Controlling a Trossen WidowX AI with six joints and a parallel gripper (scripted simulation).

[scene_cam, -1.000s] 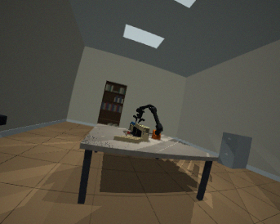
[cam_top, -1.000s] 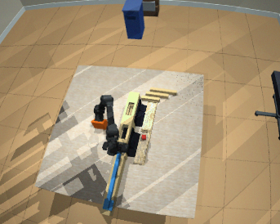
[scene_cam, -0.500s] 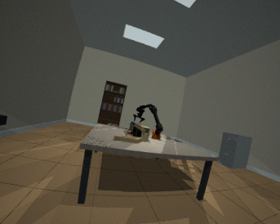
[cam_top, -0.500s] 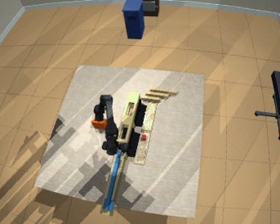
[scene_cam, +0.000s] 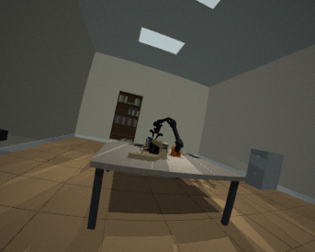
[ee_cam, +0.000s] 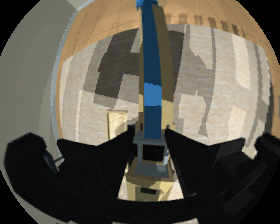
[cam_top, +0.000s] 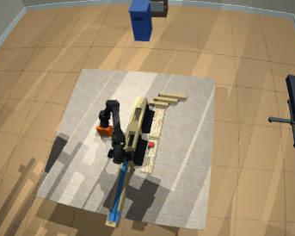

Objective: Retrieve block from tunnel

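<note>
The end effector (cam_top: 125, 157) (scene_cam: 157, 134) (ee_cam: 149, 131) is standing about half open over the tunnel's handle end, its fingers lying either side of the grey cage (ee_cam: 151, 142); no grip is showing, and whether either finger is touching cannot be told. From there the blue handle (cam_top: 120, 185) (ee_cam: 152, 95) is running outward along the tan channel (cam_top: 112, 223) (ee_cam: 167, 110), away from the tunnel (cam_top: 137, 122) (ee_cam: 148, 192), its long axis passing between the fingers. The task's block is not showing; it is presumably sitting in the cage's dark opening, directly between and below the fingertips. The coming move is likely depending on closing across that axis, then lifting straight.
</note>
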